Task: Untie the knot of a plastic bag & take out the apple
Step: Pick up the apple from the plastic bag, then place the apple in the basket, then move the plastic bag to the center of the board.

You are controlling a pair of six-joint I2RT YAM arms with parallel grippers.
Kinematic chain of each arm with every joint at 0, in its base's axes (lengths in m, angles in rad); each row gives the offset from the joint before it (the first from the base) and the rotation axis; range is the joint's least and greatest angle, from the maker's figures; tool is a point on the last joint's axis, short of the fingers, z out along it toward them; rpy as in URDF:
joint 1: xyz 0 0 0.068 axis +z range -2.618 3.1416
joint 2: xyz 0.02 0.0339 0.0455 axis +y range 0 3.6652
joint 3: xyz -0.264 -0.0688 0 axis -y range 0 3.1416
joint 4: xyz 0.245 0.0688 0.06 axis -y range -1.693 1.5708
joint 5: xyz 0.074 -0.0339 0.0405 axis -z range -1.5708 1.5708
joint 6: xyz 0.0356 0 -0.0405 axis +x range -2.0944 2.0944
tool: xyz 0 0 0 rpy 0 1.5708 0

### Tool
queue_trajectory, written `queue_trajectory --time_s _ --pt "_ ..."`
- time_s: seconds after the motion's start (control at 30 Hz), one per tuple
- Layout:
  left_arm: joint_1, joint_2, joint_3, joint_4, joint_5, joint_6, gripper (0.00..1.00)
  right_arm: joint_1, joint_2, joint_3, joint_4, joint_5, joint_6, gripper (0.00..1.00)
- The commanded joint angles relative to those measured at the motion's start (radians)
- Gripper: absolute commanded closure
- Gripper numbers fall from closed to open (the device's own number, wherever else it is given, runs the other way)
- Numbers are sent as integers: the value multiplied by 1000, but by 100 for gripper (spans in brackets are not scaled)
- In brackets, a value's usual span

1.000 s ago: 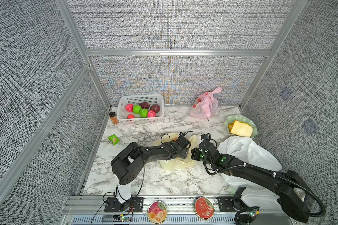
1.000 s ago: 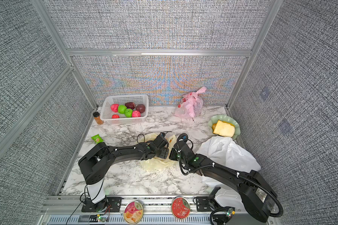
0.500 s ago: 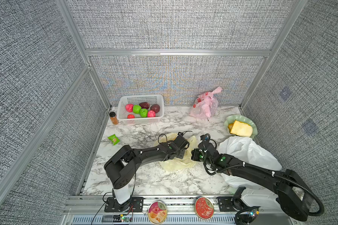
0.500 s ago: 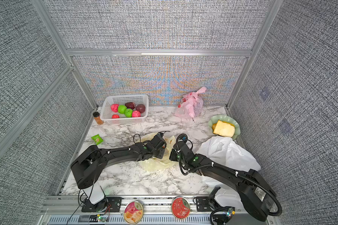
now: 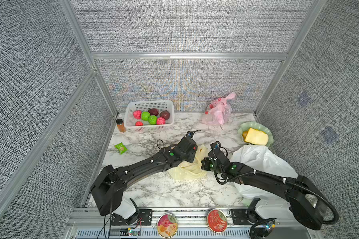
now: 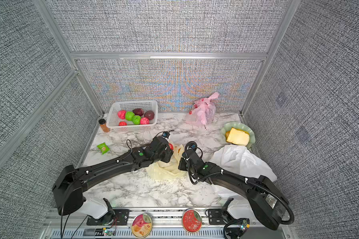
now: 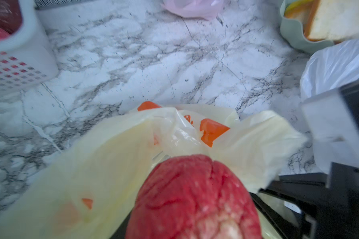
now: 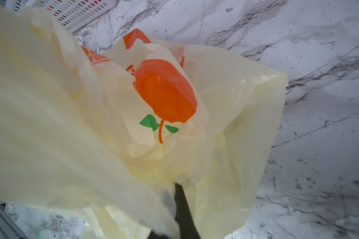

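Looking down from high at 6 o'clock toward 12 in both top views, sharing the whole marble table. Close over the yellow bag from both wrists, left facing 12, right facing 10.

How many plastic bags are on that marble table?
3. The yellow bag lies in the middle, the pink bag at the back, the white bag on the right, partly under the right arm.

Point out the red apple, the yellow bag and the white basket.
red apple [image 7: 195, 196]: left wrist view, on its red skin.
yellow bag [image 5: 186, 172]: a top view, on its crumpled lower part.
white basket [image 5: 151, 127]: a top view, on its front wall.
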Motion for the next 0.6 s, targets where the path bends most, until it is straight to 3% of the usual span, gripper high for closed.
queue_trajectory --time_s 0.0,0.2,0.43,0.57 --pt "59 -53 17 -48 -23 75 47 1 8 19 16 -15 0 100" --pt "310 -33 124 -36 97 196 45 1 0 7 22 -6 1 100" --pt "581 316 493 -62 222 256 45 2 -24 -26 33 -20 16 100" --pt "644 567 760 -113 235 252 45 5 -48 -58 36 -30 30 100"
